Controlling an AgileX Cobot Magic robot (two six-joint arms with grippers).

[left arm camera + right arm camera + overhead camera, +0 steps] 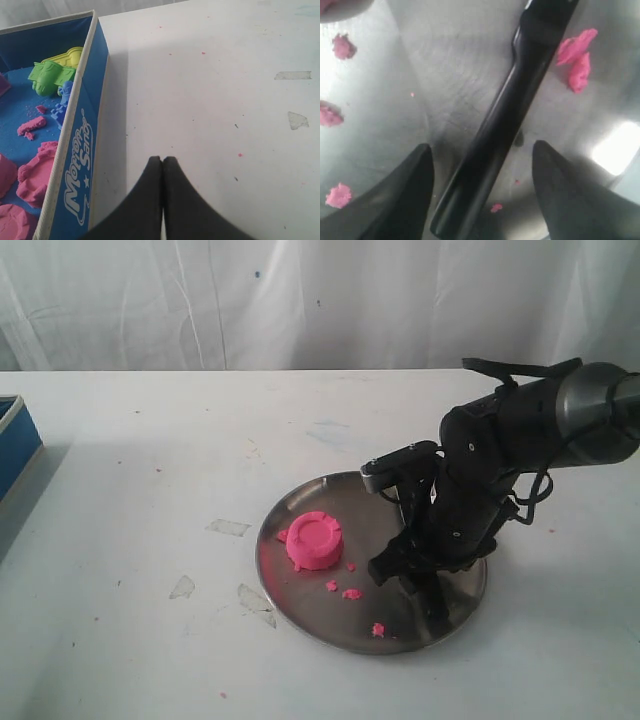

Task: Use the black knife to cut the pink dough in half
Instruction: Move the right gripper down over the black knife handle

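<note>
Nearest us, our right gripper [481,150] hangs low over the steel plate [300,625] with its fingers spread wide on either side of the black knife [507,120], which lies flat on the plate between them, not pinched. Beyond it, the pink dough [314,539] sits whole on the plate's left part among small crumbs [351,593]. Farther left, our left gripper [163,165] is pressed together and empty over the white table [210,90], beside the blue box [82,150].

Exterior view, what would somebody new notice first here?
The bright pink dough, a whole ridged puck, sits on the left part of the round steel plate with pink crumbs scattered beside it. The right gripper hangs low over the plate's right side, fingers spread either side of the black knife lying there.
</note>
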